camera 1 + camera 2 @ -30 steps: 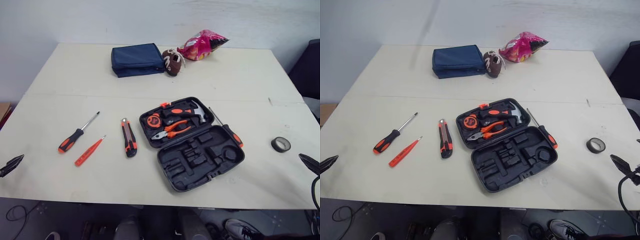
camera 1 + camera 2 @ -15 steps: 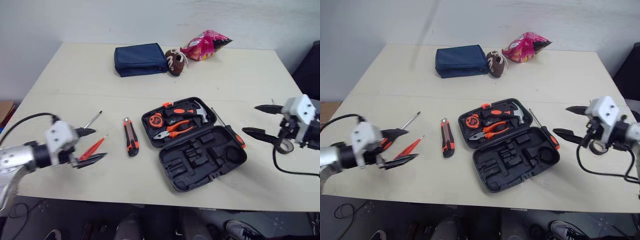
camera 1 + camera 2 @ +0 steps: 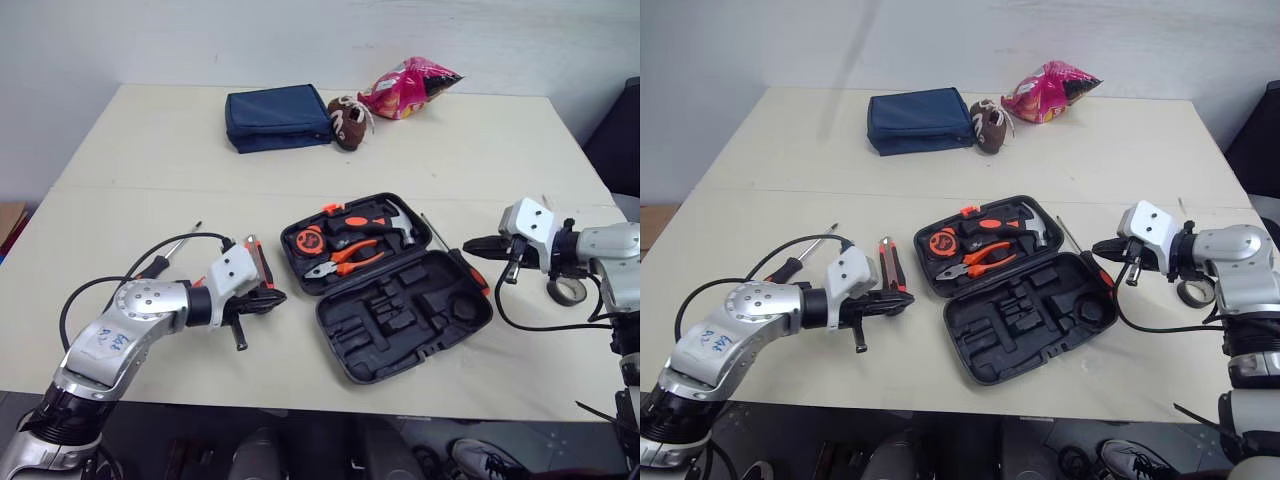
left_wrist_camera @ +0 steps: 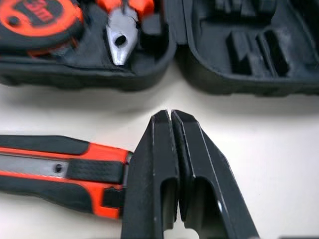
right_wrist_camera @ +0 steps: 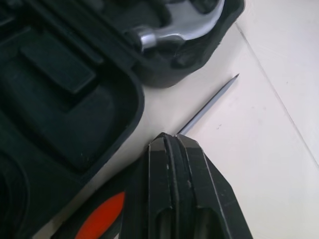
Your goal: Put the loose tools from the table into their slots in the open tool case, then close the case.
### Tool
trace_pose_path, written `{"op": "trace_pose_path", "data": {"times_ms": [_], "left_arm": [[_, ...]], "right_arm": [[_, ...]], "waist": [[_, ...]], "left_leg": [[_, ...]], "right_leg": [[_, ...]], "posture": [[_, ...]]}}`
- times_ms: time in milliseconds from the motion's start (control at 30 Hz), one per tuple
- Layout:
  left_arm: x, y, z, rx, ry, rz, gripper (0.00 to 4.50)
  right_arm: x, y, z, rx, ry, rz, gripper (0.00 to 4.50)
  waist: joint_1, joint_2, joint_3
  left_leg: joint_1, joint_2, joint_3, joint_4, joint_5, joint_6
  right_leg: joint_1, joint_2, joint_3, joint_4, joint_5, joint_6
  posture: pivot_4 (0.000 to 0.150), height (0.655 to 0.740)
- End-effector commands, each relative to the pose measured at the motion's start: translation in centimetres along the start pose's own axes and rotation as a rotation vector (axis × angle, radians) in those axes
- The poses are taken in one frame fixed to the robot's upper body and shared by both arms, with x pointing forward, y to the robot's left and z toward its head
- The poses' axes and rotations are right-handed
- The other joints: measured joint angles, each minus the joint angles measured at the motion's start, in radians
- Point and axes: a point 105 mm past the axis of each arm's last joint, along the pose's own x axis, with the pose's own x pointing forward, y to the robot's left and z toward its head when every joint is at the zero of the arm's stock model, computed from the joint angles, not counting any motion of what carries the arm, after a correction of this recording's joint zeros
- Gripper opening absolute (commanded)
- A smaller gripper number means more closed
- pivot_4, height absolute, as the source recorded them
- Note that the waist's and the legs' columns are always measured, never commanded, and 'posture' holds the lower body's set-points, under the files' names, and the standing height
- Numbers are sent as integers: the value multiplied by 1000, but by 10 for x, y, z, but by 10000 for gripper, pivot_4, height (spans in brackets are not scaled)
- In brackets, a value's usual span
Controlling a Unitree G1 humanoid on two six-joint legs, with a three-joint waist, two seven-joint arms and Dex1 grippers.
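The open tool case lies mid-tabletop, its far half holding a hammer, pliers and a tape measure, its near half showing bare slots. The left claw, fingers drawn together, sits low at the near end of the utility knife, left of the case, with a screwdriver farther left. The right claw, also drawn together, hovers over a second screwdriver just beside the case's right edge, and a tape roll lies farther right.
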Motion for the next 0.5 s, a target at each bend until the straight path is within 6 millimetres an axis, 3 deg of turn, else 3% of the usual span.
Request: {"op": "trace_pose_path", "data": {"times_ms": [33, 167, 500], "left_arm": [[11, -5, 3, 12, 11, -8, 426], [25, -10, 3, 24, 9, -26, 426], [39, 0, 7, -3, 5, 15, 426]], "right_arm": [[5, -7, 7, -36, -13, -5, 0], [16, -8, 9, -59, -23, 11, 0], [30, -5, 11, -64, -42, 42, 0]], "waist": [[-2, 0, 0], [-1, 0, 0], [0, 0, 0]], "left_leg": [[0, 0, 0, 1, 0, 0], [0, 0, 0, 1, 0, 0], [0, 0, 0, 1, 0, 0]], "right_leg": [[0, 0, 0, 0, 0, 0], [0, 0, 0, 1, 0, 0], [-1, 0, 0, 1, 0, 0]], "posture": [[1500, 7400], [1500, 7400], [1500, 7400]]}}
